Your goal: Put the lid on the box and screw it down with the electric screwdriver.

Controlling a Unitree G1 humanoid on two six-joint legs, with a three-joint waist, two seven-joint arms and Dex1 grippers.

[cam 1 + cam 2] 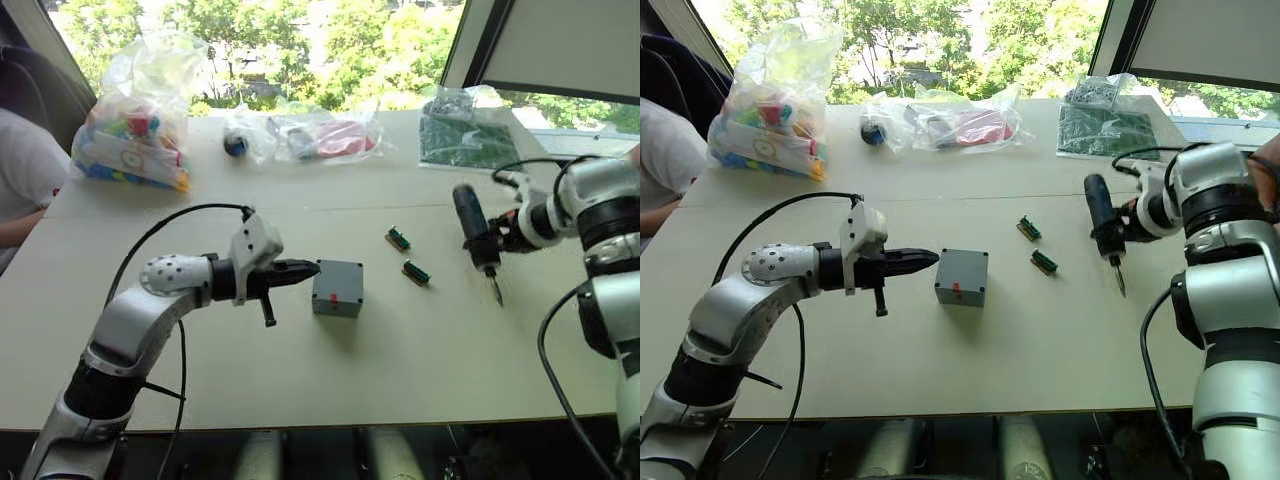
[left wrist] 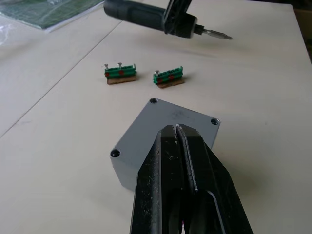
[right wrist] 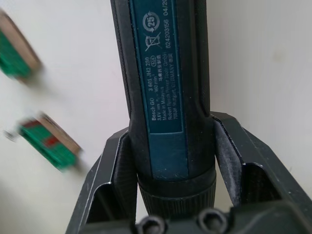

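Right tool (image 1: 497, 240) clamped on dark cylindrical electric screwdriver (image 1: 474, 232), bit angled down, held clear of pale worktop (image 1: 420, 340), ready for driving. Left tool (image 1: 305, 271) fully closed, empty, just beside small grey plastic box (image 1: 337, 288); grey square lid (image 2: 168, 127) seated on top, corner holes exposed.

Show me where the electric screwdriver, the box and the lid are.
electric screwdriver (image 1: 472, 226): left eye view, on its dark body.
box (image 1: 336, 298): left eye view, on its side wall near the red mark.
lid (image 2: 161, 127): left wrist view, on its flat top.
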